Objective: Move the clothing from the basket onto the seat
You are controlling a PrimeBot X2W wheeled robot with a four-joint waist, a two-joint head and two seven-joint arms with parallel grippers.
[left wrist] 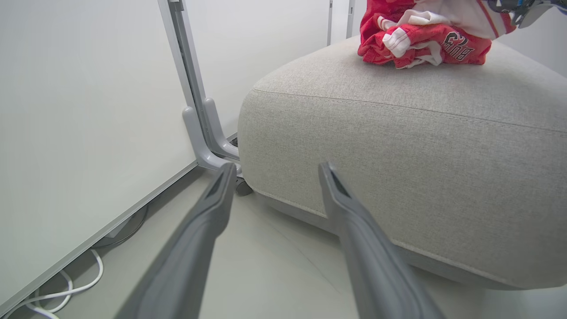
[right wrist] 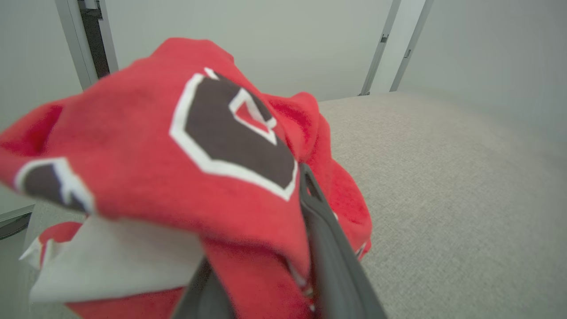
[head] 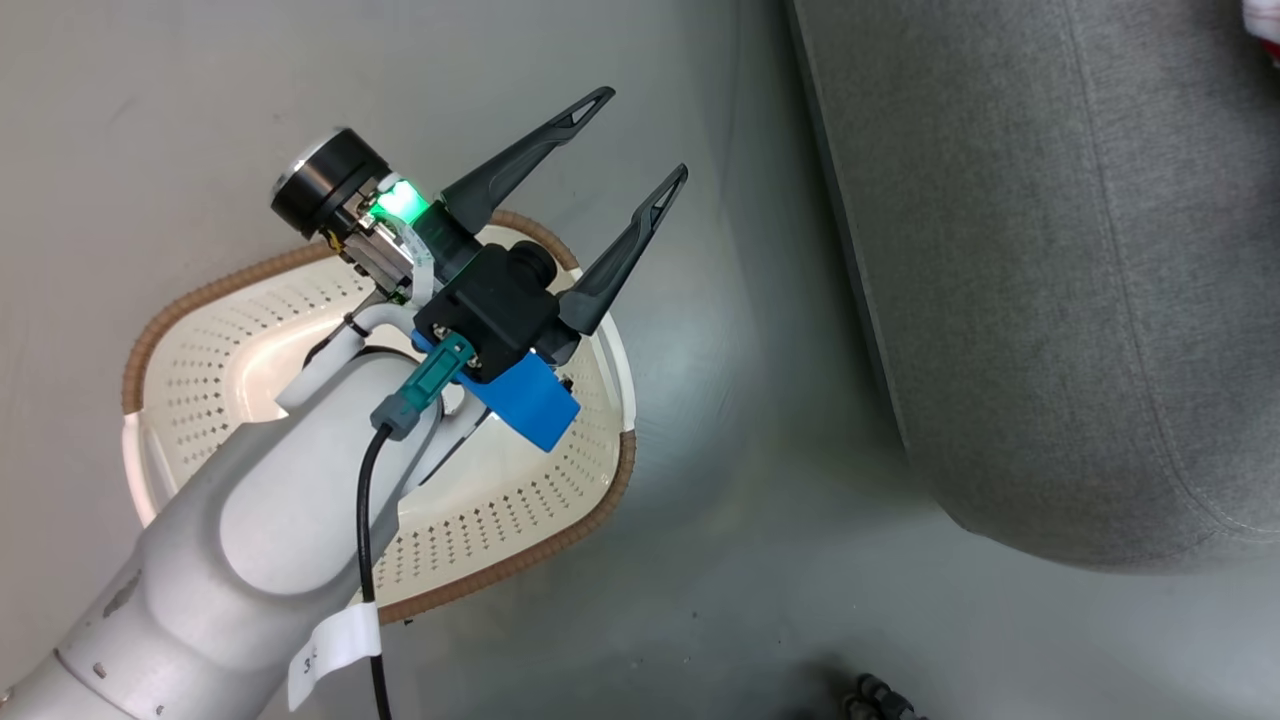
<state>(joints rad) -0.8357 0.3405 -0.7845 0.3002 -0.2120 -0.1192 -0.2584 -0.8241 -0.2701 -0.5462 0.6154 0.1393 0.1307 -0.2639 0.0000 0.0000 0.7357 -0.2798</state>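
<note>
The cream perforated basket (head: 200, 295) with its brown rim stands on the floor at the left, and I see no cloth inside it. My left gripper (head: 643, 131) hovers over its far edge, open and holding nothing (left wrist: 277, 166), fingers pointing toward the side of the grey seat (head: 1050, 280) (left wrist: 398, 146). Red clothing (left wrist: 425, 40) with white trim lies bunched on top of the seat. My right gripper (right wrist: 266, 190) is low over the seat (right wrist: 443, 177) with red clothing (right wrist: 133, 155) draped across and between its fingers; one dark finger (right wrist: 328, 248) shows, the other is covered.
A white partition panel (left wrist: 88, 110) with a grey metal foot (left wrist: 208, 133) stands close to the seat's corner. A white cable (left wrist: 66, 292) lies on the floor under it. A small dark object (head: 880, 695) sits on the floor near the bottom edge.
</note>
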